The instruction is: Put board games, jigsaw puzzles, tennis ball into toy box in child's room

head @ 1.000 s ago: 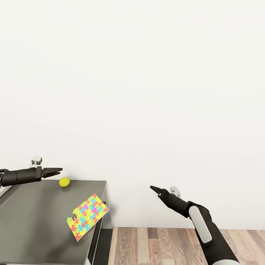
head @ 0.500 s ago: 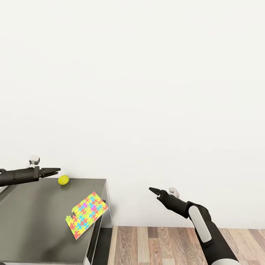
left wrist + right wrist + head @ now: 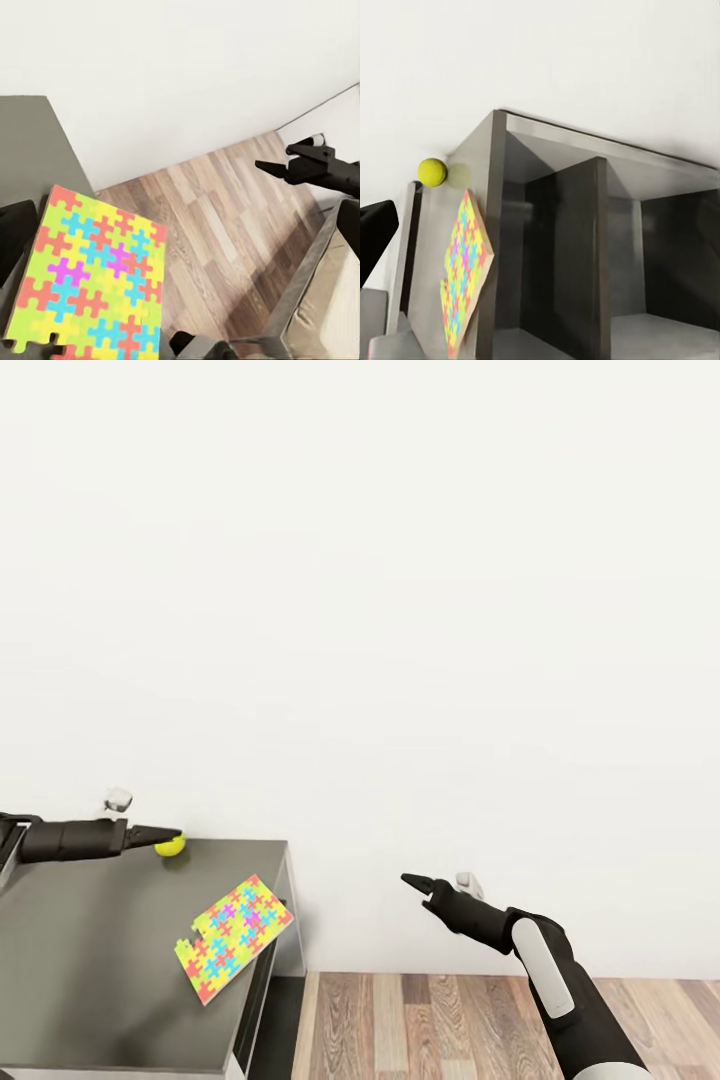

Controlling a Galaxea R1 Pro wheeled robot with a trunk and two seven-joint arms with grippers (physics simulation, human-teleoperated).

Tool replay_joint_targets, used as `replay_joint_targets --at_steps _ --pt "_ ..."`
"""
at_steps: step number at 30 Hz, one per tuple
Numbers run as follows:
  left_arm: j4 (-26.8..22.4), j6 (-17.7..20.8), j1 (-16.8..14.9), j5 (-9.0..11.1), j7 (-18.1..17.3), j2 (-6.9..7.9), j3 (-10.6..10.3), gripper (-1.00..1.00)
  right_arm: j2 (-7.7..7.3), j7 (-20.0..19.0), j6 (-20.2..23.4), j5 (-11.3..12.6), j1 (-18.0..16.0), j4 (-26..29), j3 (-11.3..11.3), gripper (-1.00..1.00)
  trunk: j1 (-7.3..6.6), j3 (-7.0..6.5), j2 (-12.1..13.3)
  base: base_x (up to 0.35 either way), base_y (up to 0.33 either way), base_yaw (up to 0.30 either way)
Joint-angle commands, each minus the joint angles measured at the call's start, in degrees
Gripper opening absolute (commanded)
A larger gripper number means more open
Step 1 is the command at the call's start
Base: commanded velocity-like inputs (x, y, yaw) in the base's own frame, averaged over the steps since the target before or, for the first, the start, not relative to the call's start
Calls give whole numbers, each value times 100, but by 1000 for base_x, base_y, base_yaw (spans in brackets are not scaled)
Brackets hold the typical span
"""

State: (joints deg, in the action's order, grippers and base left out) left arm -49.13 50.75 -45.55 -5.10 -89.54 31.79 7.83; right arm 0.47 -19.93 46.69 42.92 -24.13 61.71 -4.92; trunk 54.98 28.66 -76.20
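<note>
In the head view the left gripper (image 3: 172, 836) reaches in from nine o'clock, high above the dark grey table (image 3: 90, 960), with its fingers lying nearly level. Its tip only passes in front of the tennis ball (image 3: 171, 847), which sits on the tabletop at the far edge, close against the white wall (image 3: 400, 610). The finger ends overlap the ball's upper side; they merely cover it from view without touching it, and how far apart the jaws stand is not clear.

The jigsaw puzzle (image 3: 232, 936) lies flat on the same tabletop at about five o'clock from the ball, apart from the gripper, one corner reaching the table's right edge. In the left wrist view the puzzle (image 3: 94, 281) shows large, beside the wood-plank floor (image 3: 225, 225). In the right wrist view the ball (image 3: 432, 172) rests near the table's far corner and the puzzle (image 3: 465, 270) is seen at a steep slant along the tabletop.

The right gripper (image 3: 412, 881) hangs in the air at about three o'clock from the table, well apart from it, above the floor (image 3: 450, 1020), its fingers spread open and carrying nothing. It also shows in the left wrist view (image 3: 264, 165).
</note>
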Motion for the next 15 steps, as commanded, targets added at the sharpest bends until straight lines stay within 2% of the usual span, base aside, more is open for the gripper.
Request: replay_joint_targets --at_steps 1,2,7,15 --pt "-70 75 -3 -48 -46 -10 -49 100 5 -25 43 -12 -4 1 -18 100 23 25 -45 0 0 0" --pt "-209 127 6 -39 -46 -25 -144 100 5 -27 52 -12 -4 2 -18 100 44 42 -85 0 0 0" --pt "-614 320 112 -15 -46 -82 -336 100 6 -28 64 -12 -4 2 -18 100 154 132 -286 0 0 0" --pt "-1307 486 390 74 -46 -151 -416 100 6 -33 67 -12 -4 1 -18 100 330 276 -607 0 0 0"
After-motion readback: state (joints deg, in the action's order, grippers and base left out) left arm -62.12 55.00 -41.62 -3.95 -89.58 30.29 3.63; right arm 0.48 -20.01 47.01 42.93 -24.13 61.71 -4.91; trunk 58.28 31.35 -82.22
